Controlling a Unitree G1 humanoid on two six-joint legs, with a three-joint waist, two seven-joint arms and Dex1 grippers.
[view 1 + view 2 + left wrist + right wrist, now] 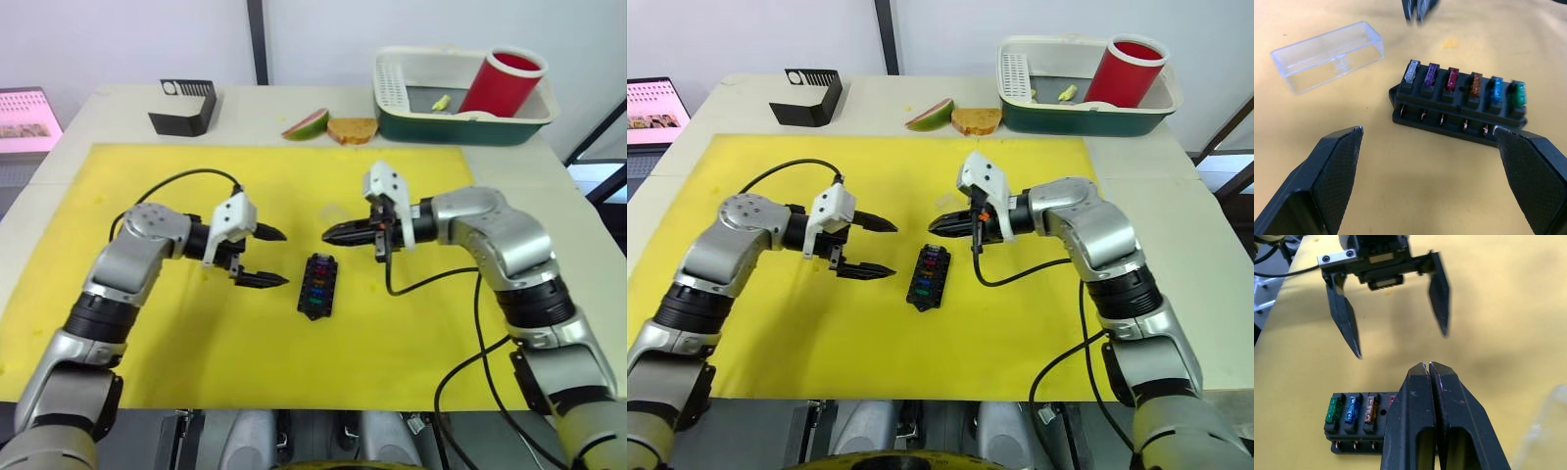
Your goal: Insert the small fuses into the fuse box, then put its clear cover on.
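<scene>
Six small fuses (1462, 84) sit in the fuse box (316, 285) mid-mat; left gripper (263, 257) jaws released, right gripper (333, 235) clenched empty. The clear cover (1327, 55), lying just beside the box, could skid or seat crooked if pinched off-centre.

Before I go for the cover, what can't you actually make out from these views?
- Clear cover: its far end is cut off at the right wrist view's edge; too faint to find in the head views.
- Fuse box: the shut right gripper hides half its slots in the right wrist view.
- Small fuses: seating depth unreadable; the head views show them too small.
</scene>
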